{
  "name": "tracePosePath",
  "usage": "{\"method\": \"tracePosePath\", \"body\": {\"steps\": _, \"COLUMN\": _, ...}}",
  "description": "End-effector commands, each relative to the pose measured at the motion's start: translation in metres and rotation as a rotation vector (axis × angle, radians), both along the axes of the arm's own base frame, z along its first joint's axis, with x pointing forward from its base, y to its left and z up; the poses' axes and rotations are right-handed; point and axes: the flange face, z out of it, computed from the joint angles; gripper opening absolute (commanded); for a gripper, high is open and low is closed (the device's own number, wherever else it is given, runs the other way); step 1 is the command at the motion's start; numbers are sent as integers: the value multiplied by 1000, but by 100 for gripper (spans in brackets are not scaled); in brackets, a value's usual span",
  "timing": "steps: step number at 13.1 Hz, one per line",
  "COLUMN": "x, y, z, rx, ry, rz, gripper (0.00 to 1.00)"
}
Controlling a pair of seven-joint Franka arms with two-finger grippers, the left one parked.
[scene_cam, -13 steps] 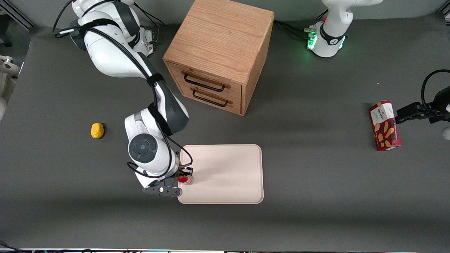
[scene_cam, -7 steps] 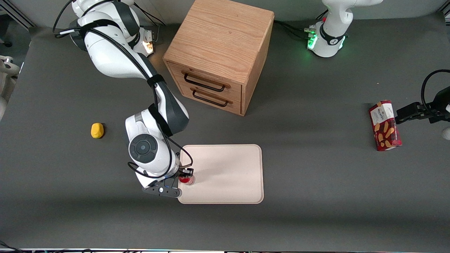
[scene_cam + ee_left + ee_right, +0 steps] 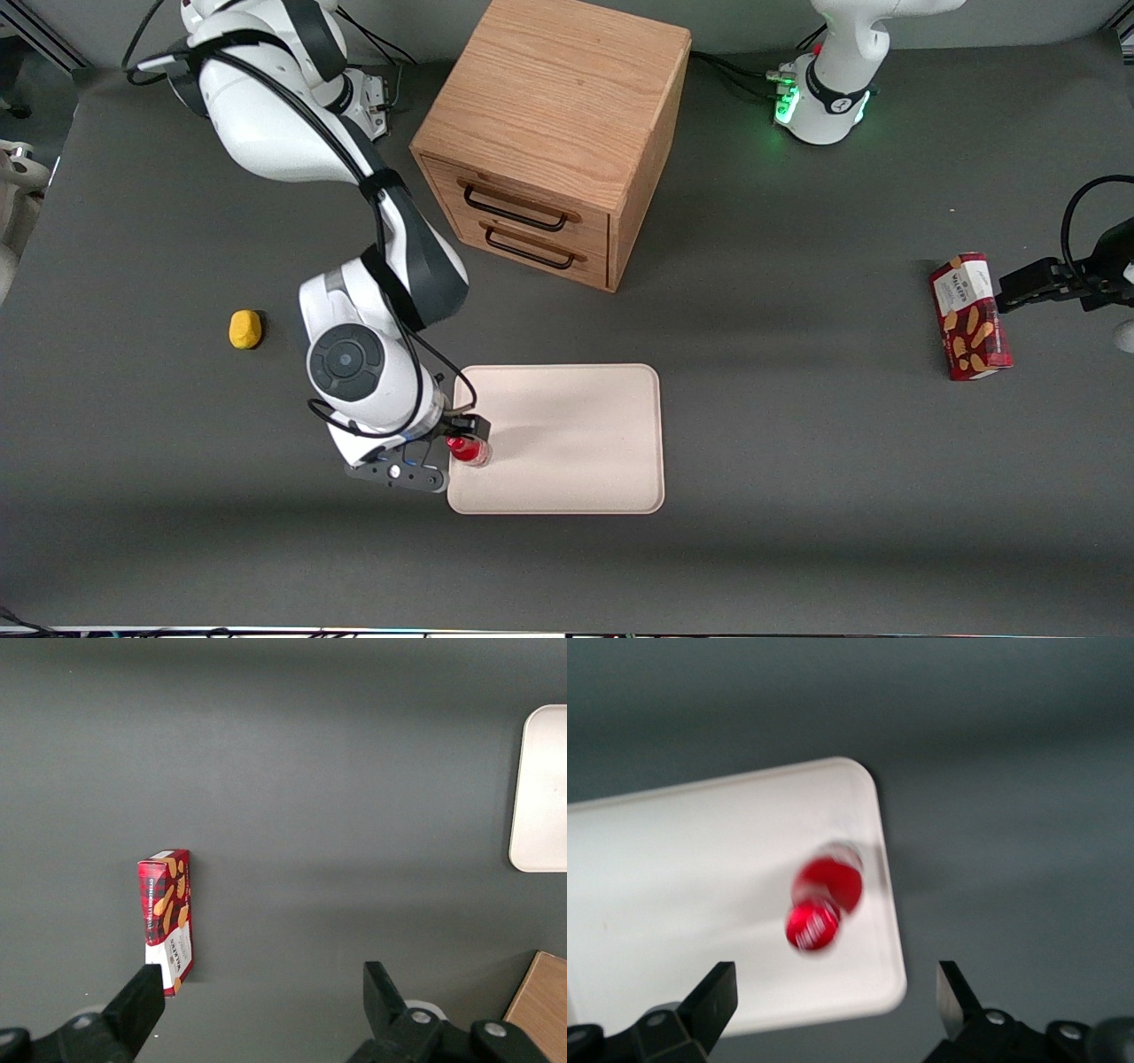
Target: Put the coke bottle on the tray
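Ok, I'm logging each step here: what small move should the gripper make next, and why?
Probably lift straight up and clear. The bottle stands upright on the tray, near its edge by the working arm, and the gripper is open above it, fingers apart from the bottle. A straight rise seems least likely to knock it over.

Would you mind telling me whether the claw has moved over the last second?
Yes. The claw has risen slightly away from the tray, leaving the coke bottle standing on it.
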Motion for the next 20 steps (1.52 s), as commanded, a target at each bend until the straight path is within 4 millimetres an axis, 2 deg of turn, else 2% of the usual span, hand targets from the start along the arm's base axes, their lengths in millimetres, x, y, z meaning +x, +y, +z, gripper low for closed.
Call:
{"method": "tracePosePath", "body": {"steps": 1, "x": -38, "y": -10, "z": 90, "rx": -25, "ry": 51, "rz": -17, "gripper": 100}}
{"method": "tracePosePath", "body": {"steps": 3, "x": -68, "y": -28, "z": 156, "rx": -34, "ry": 75, "rz": -10, "gripper": 100}}
{"method": "tracePosePath", "body": {"steps": 5, "x": -90, "y": -71, "z": 212, "rx": -28, "ry": 97, "rz": -5, "gripper": 100}}
{"method": "tracePosePath", "body": {"steps": 7, "x": -107, "y": -113, "z": 250, "rx": -19, "ry": 115, "rz": 70, "gripper": 100}}
{"method": "tracePosePath", "body": {"steps": 9, "x": -124, "y": -157, "z": 270, "rx": -11, "ry": 137, "rz": 107, "gripper": 100}}
{"method": "tracePosePath", "body": {"steps": 13, "x": -152, "y": -235, "z": 286, "rx": 10, "ry": 147, "rz": 193, "gripper": 100}}
{"method": "tracePosePath", "body": {"steps": 16, "x": -161, "y": -301, "z": 279, "rx": 31, "ry": 97, "rz": 248, "gripper": 100}}
{"method": "tracePosePath", "body": {"steps": 17, "x": -165, "y": -315, "z": 274, "rx": 33, "ry": 68, "rz": 267, "gripper": 100}}
{"method": "tracePosePath", "body": {"steps": 20, "x": -166, "y": -320, "z": 264, "rx": 31, "ry": 24, "rz": 276, "gripper": 100}}
